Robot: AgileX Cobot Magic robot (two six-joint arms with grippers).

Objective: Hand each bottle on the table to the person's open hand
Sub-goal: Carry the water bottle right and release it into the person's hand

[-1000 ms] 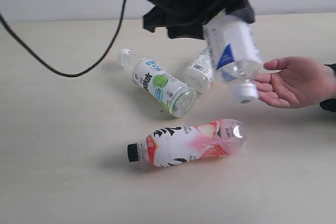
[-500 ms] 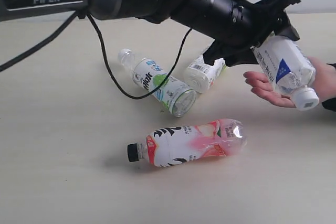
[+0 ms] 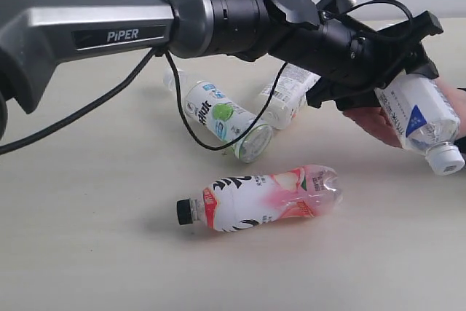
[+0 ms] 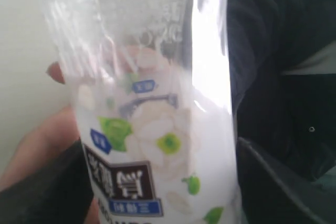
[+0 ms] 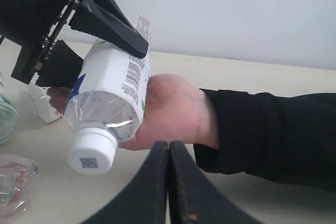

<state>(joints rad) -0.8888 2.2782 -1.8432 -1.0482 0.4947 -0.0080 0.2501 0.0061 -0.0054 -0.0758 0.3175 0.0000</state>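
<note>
My left gripper point(image 3: 397, 81) reaches across to the right, shut on a white-labelled bottle point(image 3: 424, 116) with a blue triangle and a white cap point(image 5: 92, 150). This bottle hangs cap-down, tilted, against the palm of the person's open hand point(image 5: 170, 103). In the left wrist view the bottle point(image 4: 157, 129) fills the frame, with the hand point(image 4: 42, 140) behind it. On the table point(image 3: 87, 253) lie a green-marked bottle point(image 3: 222, 118), another white-labelled bottle point(image 3: 282, 100) and the pink-and-white black-capped bottle point(image 3: 266, 196). My right gripper point(image 5: 168, 148) is shut and empty, just in front of the wrist.
The person's dark sleeve point(image 5: 273, 129) stretches along the table at the right. A black cable point(image 3: 178, 111) droops from the left arm point(image 3: 109, 30) over the green-marked bottle. A pale wall point(image 5: 236, 9) runs behind the table.
The left arm has carried the held bottle to the right and down, from in front of the fingertips to over the palm. The three bottles on the table have not moved.
</note>
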